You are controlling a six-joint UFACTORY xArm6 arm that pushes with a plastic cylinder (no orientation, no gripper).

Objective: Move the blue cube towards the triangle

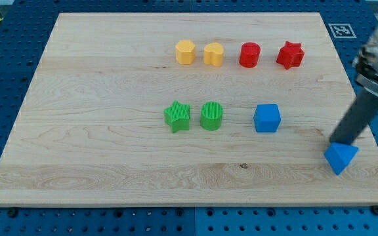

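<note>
The blue cube [267, 118] sits on the bench [97, 98], well to the view's left of the blue triangle [341, 157] and a little higher, apart from it. My tip [340, 142] rests at the triangle's top edge; there is no hand, only a rod, so nothing is grasped. The risk, as I judge it: moving off from here could nudge the triangle toward the bench's edge, shifting the target

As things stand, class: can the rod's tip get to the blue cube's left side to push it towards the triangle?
Probably yes: my tip rests beside the blue triangle, and bare board surrounds the blue cube.
</note>
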